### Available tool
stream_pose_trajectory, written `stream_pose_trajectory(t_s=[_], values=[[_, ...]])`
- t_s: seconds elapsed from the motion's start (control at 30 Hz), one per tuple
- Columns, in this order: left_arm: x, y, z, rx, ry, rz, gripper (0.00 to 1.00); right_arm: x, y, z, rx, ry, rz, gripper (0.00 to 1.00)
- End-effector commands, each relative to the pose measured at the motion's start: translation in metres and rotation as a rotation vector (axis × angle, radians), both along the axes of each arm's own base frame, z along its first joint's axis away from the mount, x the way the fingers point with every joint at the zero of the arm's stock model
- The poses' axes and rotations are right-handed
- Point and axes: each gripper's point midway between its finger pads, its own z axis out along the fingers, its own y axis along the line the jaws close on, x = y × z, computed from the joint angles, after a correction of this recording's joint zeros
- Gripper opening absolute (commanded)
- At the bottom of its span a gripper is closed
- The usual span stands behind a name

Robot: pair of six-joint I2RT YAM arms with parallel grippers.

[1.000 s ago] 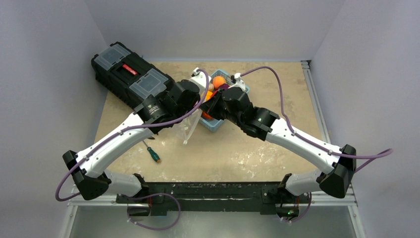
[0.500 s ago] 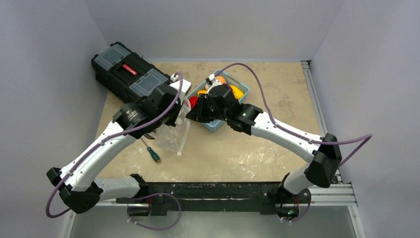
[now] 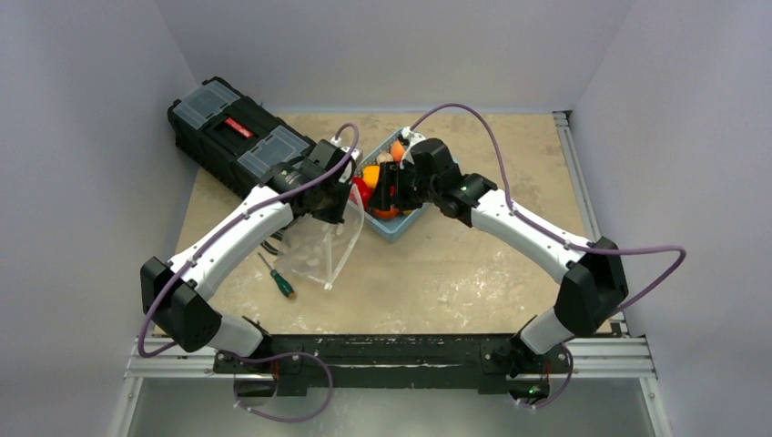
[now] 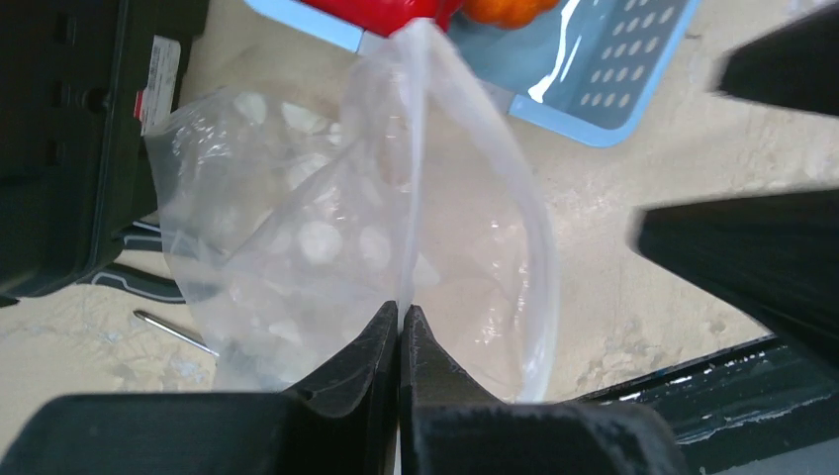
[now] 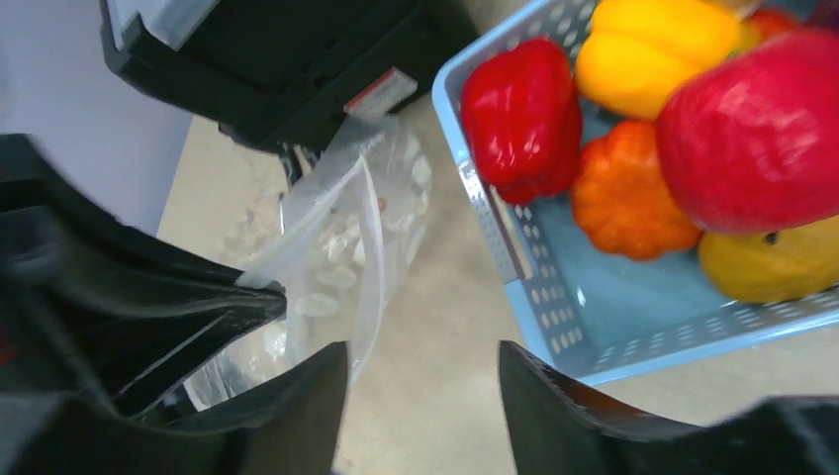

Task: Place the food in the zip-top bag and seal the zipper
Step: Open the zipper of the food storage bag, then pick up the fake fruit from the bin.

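while one bag (image 4: 297,233) hangs pinched, one red pepper (image 5: 521,119), one basket (image 5: 554,332)

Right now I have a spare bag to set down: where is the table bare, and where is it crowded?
Bare: the far right tabletop, between the blue basket and the right rail, and the near strip between basket and arm bases. Crowded: far left, with toolbox, zip-top bag and screwdriver.

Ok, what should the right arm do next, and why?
Probably shift the right gripper over the red pepper and close on it: its jaws are open and empty, the pepper lies at the basket rim next to the bag, and the left gripper pinches the bag's edge, no food inside yet.
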Motion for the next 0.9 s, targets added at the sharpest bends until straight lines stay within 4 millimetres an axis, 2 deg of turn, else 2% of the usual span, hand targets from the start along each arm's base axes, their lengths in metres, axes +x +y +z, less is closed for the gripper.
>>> stream_pose_trajectory(t_s=[0.0, 0.07, 0.17, 0.33, 0.37, 0.4, 0.5, 0.6, 0.73, 0.87], values=[[0.01, 0.008, 0.013, -0.094, -0.095, 0.072, 0.0, 0.009, -0.023, 0.074, 0.022, -0.245, -0.078, 0.62], [0.009, 0.013, 0.013, -0.089, -0.115, 0.084, 0.0, 0.014, -0.032, 0.087, 0.031, -0.303, -0.127, 0.67], [0.007, 0.018, 0.016, -0.097, -0.139, 0.101, 0.0, 0.031, -0.05, 0.087, 0.002, -0.339, -0.249, 0.76], [0.007, 0.019, 0.02, -0.105, -0.158, 0.102, 0.0, 0.067, -0.068, 0.056, -0.187, -0.309, -0.39, 0.86], [0.006, 0.019, 0.021, -0.107, -0.155, 0.099, 0.0, 0.073, -0.07, 0.048, -0.23, -0.308, -0.408, 0.96], [0.005, 0.019, 0.021, -0.108, -0.152, 0.096, 0.0, 0.079, -0.073, 0.042, -0.267, -0.308, -0.425, 0.98], [0.005, 0.02, 0.022, -0.108, -0.154, 0.098, 0.0, 0.095, -0.076, 0.023, -0.356, -0.319, -0.442, 0.99], [0.005, 0.023, 0.02, -0.094, -0.156, 0.103, 0.0, 0.107, -0.069, -0.002, -0.418, -0.33, -0.403, 0.99], [0.006, 0.026, 0.016, -0.076, -0.157, 0.108, 0.0, 0.121, -0.057, -0.019, -0.445, -0.34, -0.372, 0.99], [0.005, 0.021, 0.018, -0.099, -0.149, 0.091, 0.0, 0.133, -0.066, -0.033, -0.529, -0.356, -0.415, 0.99]])
